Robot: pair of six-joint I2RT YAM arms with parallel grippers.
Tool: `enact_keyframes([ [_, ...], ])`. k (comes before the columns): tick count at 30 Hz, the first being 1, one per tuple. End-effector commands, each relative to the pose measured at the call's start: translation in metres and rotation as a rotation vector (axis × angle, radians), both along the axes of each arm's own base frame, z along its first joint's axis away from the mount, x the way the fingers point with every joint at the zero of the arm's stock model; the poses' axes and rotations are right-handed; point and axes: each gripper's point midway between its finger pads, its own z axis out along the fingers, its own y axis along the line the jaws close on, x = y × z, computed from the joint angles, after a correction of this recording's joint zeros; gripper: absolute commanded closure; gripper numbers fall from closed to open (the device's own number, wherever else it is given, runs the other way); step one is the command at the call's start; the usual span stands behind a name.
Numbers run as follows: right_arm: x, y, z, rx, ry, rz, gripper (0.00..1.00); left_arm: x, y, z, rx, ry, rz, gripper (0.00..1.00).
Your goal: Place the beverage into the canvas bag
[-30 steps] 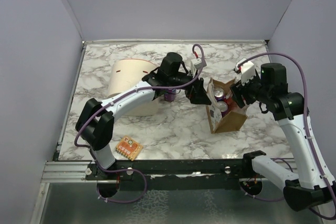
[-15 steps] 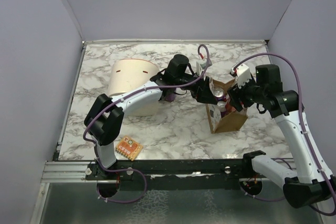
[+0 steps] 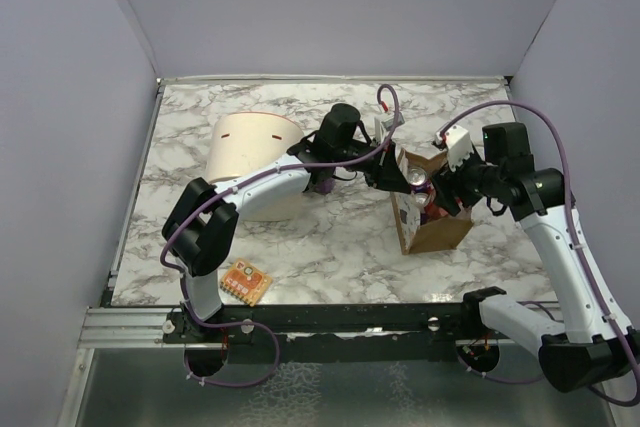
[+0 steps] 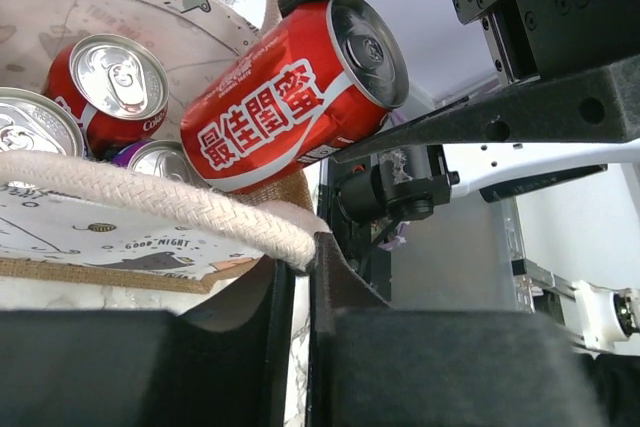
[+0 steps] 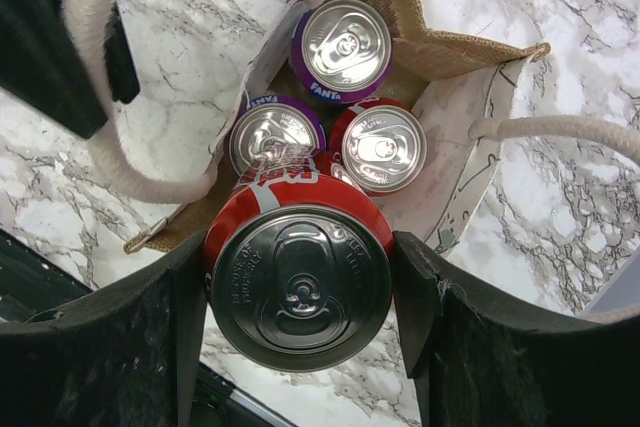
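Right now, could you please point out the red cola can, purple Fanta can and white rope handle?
red cola can point(image 5: 300, 287): right wrist view, silver lid centre.
purple Fanta can point(image 5: 342, 50): right wrist view, silver lid.
white rope handle point(image 4: 150, 202): left wrist view, middle of cord.

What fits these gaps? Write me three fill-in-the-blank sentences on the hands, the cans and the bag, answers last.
1. The right hand holds a ___ can above the bag.
2. The left hand pinches the bag's rope ___.
3. The Fanta can inside the bag is ___.
Missing words: red; handle; purple.
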Motion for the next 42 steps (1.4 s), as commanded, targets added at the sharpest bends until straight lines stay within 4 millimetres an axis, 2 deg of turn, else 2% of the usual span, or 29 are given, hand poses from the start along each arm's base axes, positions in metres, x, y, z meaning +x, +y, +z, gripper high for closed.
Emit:
enact_keyframes([
  [1,-0.013,0.000,0.013,0.008,-0.031,0.037,0.89,-0.005,-0.002,0.003,-0.011,-0.033,-0.043,1.00],
  [6,-0.027,0.001,0.004,0.000,0.029,0.074,0.89,-0.004,0.001,-0.005,0.014,-0.067,-0.057,1.00],
  [13,-0.039,0.006,-0.017,0.001,0.122,0.137,0.89,-0.004,0.004,-0.003,0.022,-0.113,-0.066,1.00],
  [27,-0.026,0.012,-0.062,0.003,0.171,0.158,0.92,-0.014,0.010,0.004,0.001,-0.145,-0.109,1.00],
  [37,-0.026,0.019,-0.078,0.025,0.148,0.218,0.93,-0.016,0.014,0.005,0.002,-0.171,-0.108,1.00],
  [42,-0.034,0.025,-0.083,0.040,0.147,0.292,0.90,-0.015,0.013,0.004,0.005,-0.174,-0.108,1.00],
])
